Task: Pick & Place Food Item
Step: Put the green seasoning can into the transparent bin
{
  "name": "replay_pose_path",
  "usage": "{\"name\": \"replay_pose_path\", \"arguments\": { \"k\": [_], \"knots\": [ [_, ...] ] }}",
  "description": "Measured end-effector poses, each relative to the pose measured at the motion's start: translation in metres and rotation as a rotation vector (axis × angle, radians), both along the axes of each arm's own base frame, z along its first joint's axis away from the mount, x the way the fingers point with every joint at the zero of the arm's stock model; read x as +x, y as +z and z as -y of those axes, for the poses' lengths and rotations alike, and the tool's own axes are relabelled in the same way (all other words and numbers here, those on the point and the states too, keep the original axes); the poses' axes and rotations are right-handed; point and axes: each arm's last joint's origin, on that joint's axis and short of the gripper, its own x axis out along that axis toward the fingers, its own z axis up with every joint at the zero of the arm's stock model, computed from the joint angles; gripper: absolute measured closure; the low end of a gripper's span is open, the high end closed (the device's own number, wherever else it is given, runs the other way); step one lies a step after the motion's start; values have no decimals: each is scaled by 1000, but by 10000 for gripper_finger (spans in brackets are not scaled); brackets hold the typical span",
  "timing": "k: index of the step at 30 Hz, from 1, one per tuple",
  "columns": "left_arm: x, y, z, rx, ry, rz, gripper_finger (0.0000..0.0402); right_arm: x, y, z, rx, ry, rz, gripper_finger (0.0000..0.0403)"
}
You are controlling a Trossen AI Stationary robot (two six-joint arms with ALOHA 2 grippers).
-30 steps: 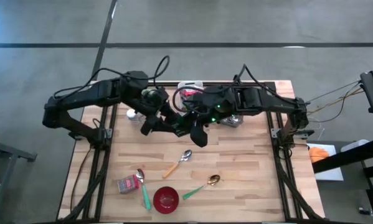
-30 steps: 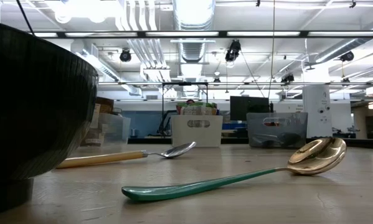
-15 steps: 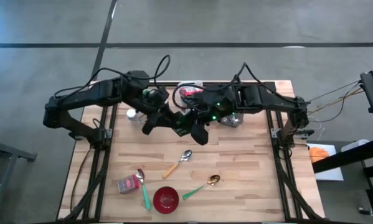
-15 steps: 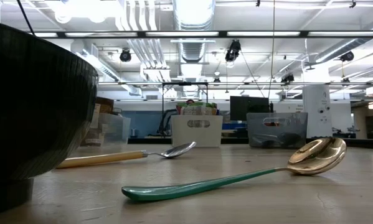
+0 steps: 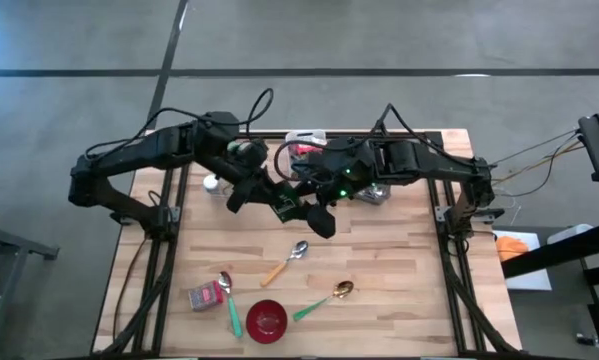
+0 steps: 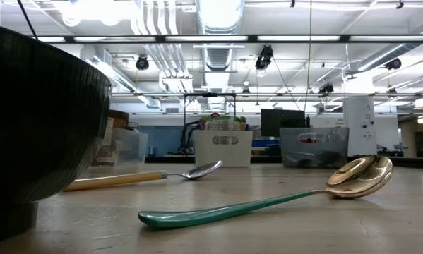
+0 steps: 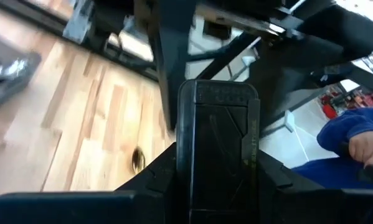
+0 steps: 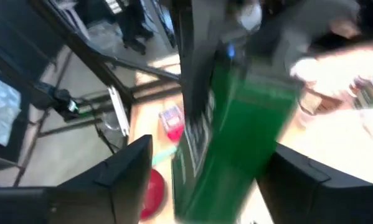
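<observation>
Green box (image 5: 288,203) clamped by left gripper (image 5: 275,198); right gripper (image 5: 309,200) spread alongside.

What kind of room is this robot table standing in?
Probably a large lab or workshop: exposed ducts and strip lights overhead, storage bins on benches behind, and a wooden table on a bare concrete floor.
</observation>
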Motion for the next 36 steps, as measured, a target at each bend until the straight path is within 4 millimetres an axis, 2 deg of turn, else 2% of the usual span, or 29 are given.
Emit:
{"name": "replay_pose_path", "arguments": {
  "k": [4,11,13,16,21,24,30,36],
  "knots": [
    [-8,4,-3,-15,16,-6,284,-1,-2,0,6,-5,-20,128],
    [-19,6,-4,-26,32,-36,285,-2,-4,1,-2,-29,-42,124],
    [-26,4,-9,-17,100,-85,285,-3,-6,1,-9,-47,-67,124],
    [-39,-4,-21,-6,290,-224,285,-7,-10,2,7,-83,-129,124],
    [-73,-26,-49,37,597,-584,285,-15,-19,-3,13,-118,-252,123],
    [-86,-40,-66,124,753,-742,285,-19,-21,-12,-28,-130,-290,123],
    [-96,-68,-99,157,856,-821,285,-23,-22,-27,-49,-95,-302,123],
    [-106,-108,-124,109,953,-883,285,-32,-19,-38,-83,-133,-307,123]
  ]
}}
